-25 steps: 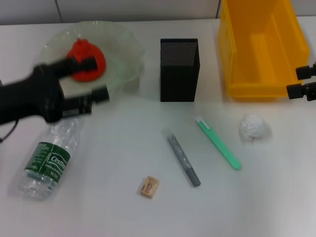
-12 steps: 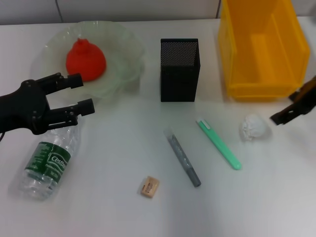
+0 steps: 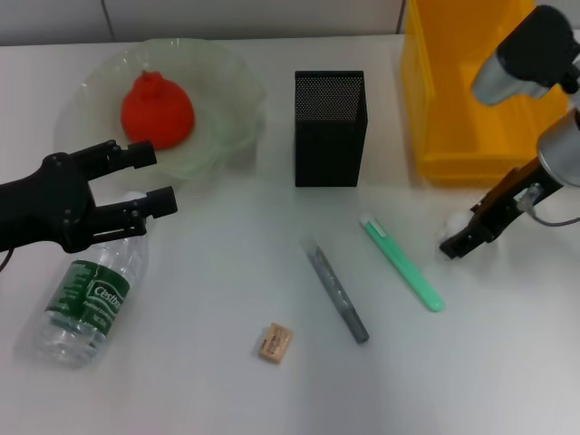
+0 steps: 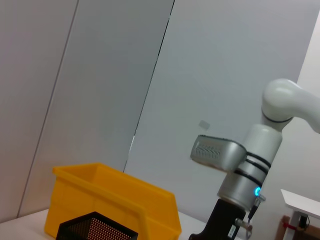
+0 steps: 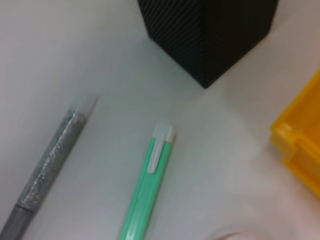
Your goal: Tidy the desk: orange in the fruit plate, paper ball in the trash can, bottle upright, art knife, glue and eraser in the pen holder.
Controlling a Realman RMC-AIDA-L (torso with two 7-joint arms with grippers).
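The orange [image 3: 159,111] lies in the clear glass fruit plate [image 3: 231,86] at the back left. My left gripper [image 3: 145,178] is open and empty, just in front of the plate and above the neck of the plastic bottle [image 3: 89,292], which lies on its side. My right gripper [image 3: 464,236] is down over the paper ball, of which only a white edge [image 3: 449,225] shows. The green art knife [image 3: 401,265], grey glue stick [image 3: 334,290] and eraser [image 3: 274,343] lie on the table in front of the black mesh pen holder [image 3: 329,127]. The knife [image 5: 147,185] and glue [image 5: 50,160] also show in the right wrist view.
The yellow bin [image 3: 480,91] stands at the back right, just behind my right arm. The left wrist view shows the bin [image 4: 115,200], the pen holder's top [image 4: 95,227] and my right arm [image 4: 240,175].
My left gripper has drawn back a little from the plate towards the bottle. My right arm has swung in from the right edge and come down over the paper ball.
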